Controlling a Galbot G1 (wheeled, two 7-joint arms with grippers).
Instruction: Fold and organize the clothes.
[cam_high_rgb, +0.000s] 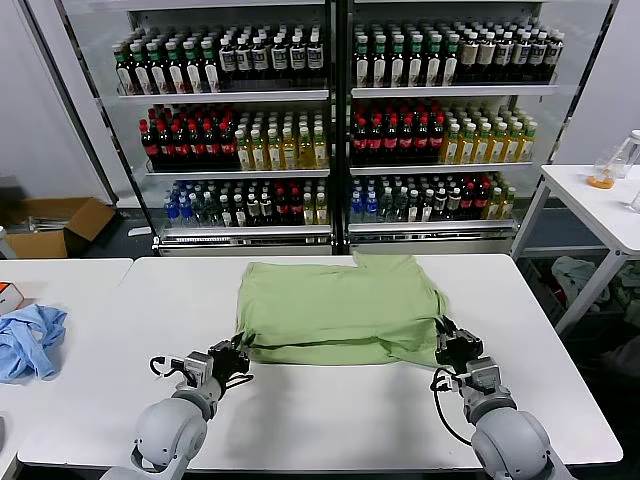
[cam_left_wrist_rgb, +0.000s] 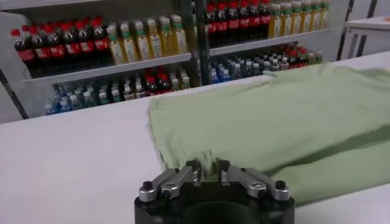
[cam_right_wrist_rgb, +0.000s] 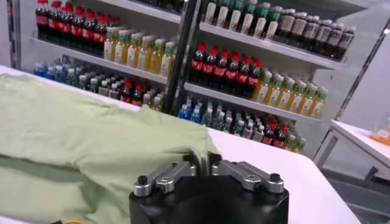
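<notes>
I have both arms low over the near part of the white tabletop (cam_high_rgb: 330, 410), one at each near corner of the light green shirt (cam_high_rgb: 340, 308), which lies folded into a rough rectangle across the middle of the tabletop.

My left gripper (cam_high_rgb: 232, 357) sits at the shirt's near left corner. In the left wrist view its fingertips (cam_left_wrist_rgb: 194, 165) stand close together with only a narrow gap, and the cloth's folded edge lies right at the tips. I cannot tell whether the jaws pinch fabric or merely touch it.

My right gripper (cam_high_rgb: 447, 340) sits at the near right corner. In the right wrist view its fingertips (cam_right_wrist_rgb: 190, 163) are likewise almost together, with the shirt's corner bunched right against them. Again I cannot tell if any cloth is clamped.

Between the two jaws runs the shirt's near edge, layered and slightly wavy. Behind the jaws, toward me, the tabletop is bare. Outboard of the right jaws there is open white surface up to the tabletop's right edge. Well outboard of the left jaws a blue cloth (cam_high_rgb: 28, 340) lies crumpled on the adjoining table. Beyond the shirt stand shelves of bottles (cam_high_rgb: 330, 120).
</notes>
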